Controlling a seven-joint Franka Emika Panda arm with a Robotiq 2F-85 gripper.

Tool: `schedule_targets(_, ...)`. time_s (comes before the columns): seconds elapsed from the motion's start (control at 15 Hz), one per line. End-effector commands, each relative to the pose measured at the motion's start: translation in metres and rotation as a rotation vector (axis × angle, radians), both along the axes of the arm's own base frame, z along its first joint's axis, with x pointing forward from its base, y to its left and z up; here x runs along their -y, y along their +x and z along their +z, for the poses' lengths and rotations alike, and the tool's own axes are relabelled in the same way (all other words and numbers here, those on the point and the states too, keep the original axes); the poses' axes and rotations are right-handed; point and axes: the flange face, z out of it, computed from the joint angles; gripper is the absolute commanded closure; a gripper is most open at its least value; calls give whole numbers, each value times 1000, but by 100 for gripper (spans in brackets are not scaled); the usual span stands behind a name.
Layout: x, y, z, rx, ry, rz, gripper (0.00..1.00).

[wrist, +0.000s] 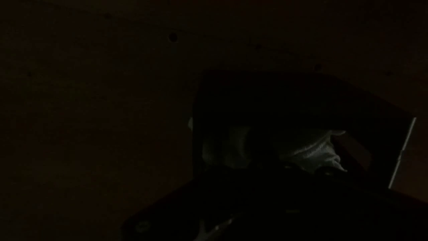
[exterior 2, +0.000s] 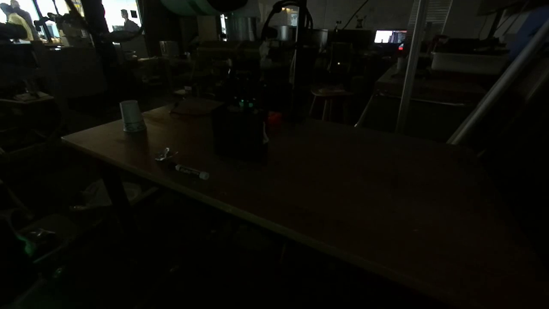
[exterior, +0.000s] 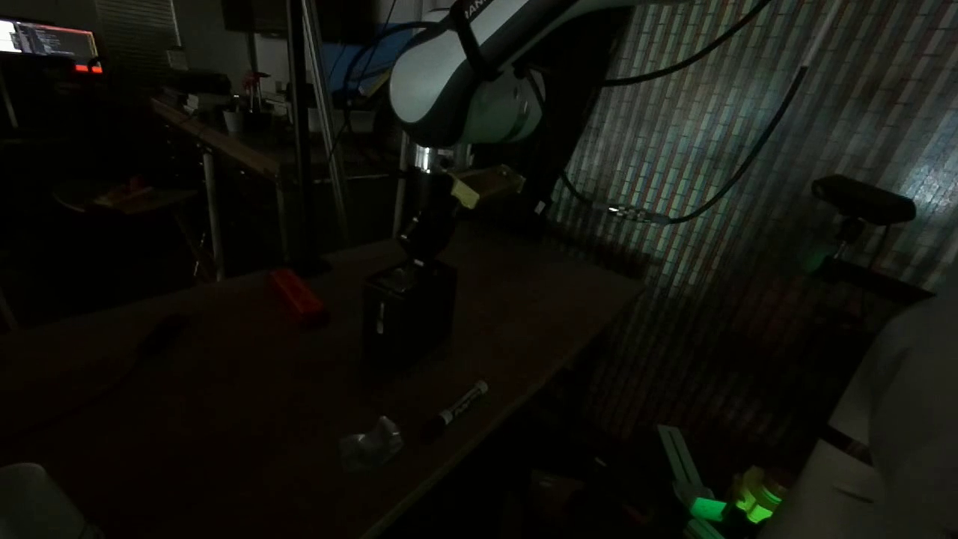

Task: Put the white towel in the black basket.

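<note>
Closest to the lens, dark across six o'clock in the wrist view, sits our claw (exterior: 420,253); in an exterior view we see the arm (exterior: 479,97) reach in from one o'clock, bend, and point the claw straight down at the mouth of the black basket (exterior: 409,322); the tips are lost in shadow, so we cannot tell how far apart they stand or whether they have hold of anything. Around the basket in that view, the edge of the table (exterior: 524,299) runs from three o'clock down to six, with tabletop stretching between; we find a red block (exterior: 298,294) nearby at nine o'clock, a marker (exterior: 464,400) at five, and a crumpled wrapper (exterior: 372,447) at half past six; a cup (exterior 2: 132,116) stands well apart at nine o'clock in an exterior view. Inside the basket, at twelve o'clock from the claw in the wrist view, we see the white towel (wrist: 317,157) lying bunched; whether it touches the claw we cannot tell; a white scrap (wrist: 190,124) shows just outside the basket's wall at nine o'clock.
</note>
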Motion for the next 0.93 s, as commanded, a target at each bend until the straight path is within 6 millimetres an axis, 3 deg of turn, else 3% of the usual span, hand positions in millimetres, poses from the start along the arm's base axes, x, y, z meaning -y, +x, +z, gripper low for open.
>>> schedule_targets(0.0,-9,-1,24,19,-12,-1,100)
schedule_targets(0.53,-31,17,39,61,-7,27,100)
schedule_targets(0.87,-30,20,32,50,-7,29,100)
